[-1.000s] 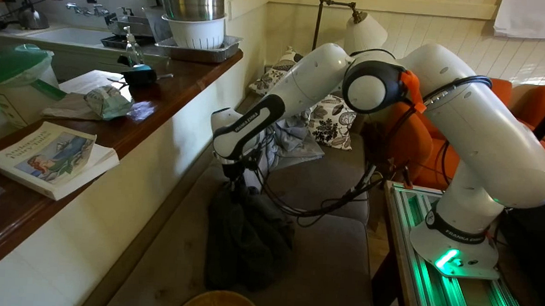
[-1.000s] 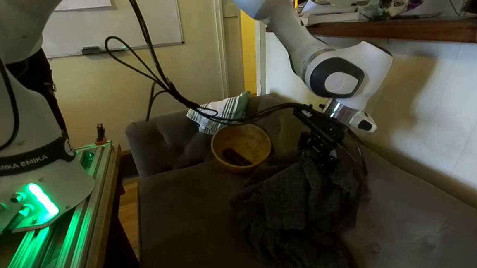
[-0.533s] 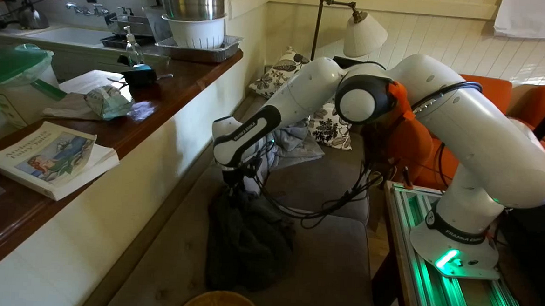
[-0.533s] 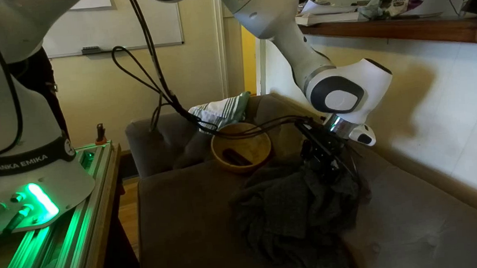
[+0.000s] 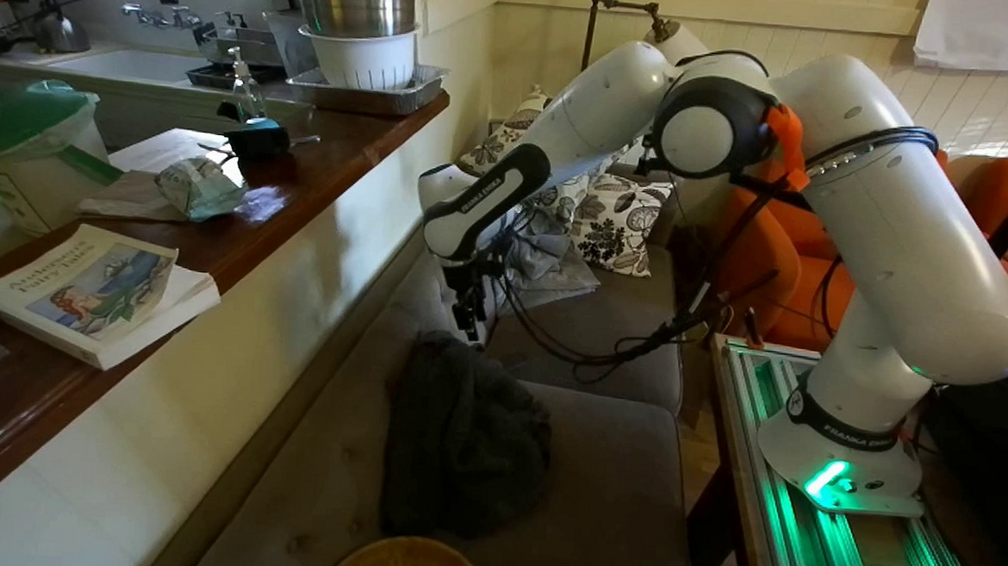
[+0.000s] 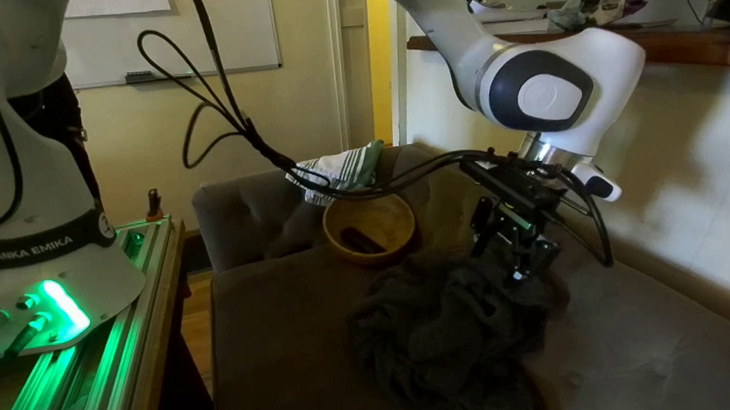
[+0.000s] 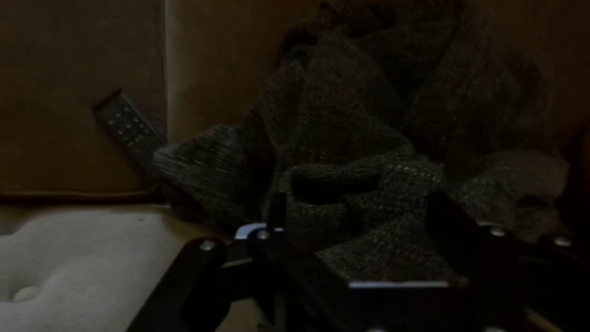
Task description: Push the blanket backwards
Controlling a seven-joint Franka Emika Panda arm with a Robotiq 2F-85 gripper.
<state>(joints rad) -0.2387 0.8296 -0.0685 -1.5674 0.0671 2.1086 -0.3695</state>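
A dark grey woven blanket (image 5: pixel 465 441) lies in a crumpled heap on the sofa seat, and it shows in both exterior views. My gripper (image 6: pixel 498 260) is over the heap's edge on the side away from the wooden bowl. From the wrist, folds of the blanket (image 7: pixel 341 115) fill the dim picture behind and between the jaws. The gripper (image 7: pixel 357 205) is open there, its two dark fingers well apart, with no cloth pinched between them. Whether the fingertips still touch the cloth is hard to tell.
A wooden bowl (image 6: pixel 394 219) with a dark object inside stands beside the blanket. A remote control (image 7: pixel 131 127) lies by the blanket's edge. Patterned pillows (image 5: pixel 615 224) and a pale grey cloth (image 5: pixel 548 268) sit farther along. A wall with a wooden ledge (image 5: pixel 337 171) borders the sofa.
My gripper dipped slightly, then opened and rose, shifting away from the bowl's side. The blanket's top has slumped into a rounder heap; the bowl has not moved.
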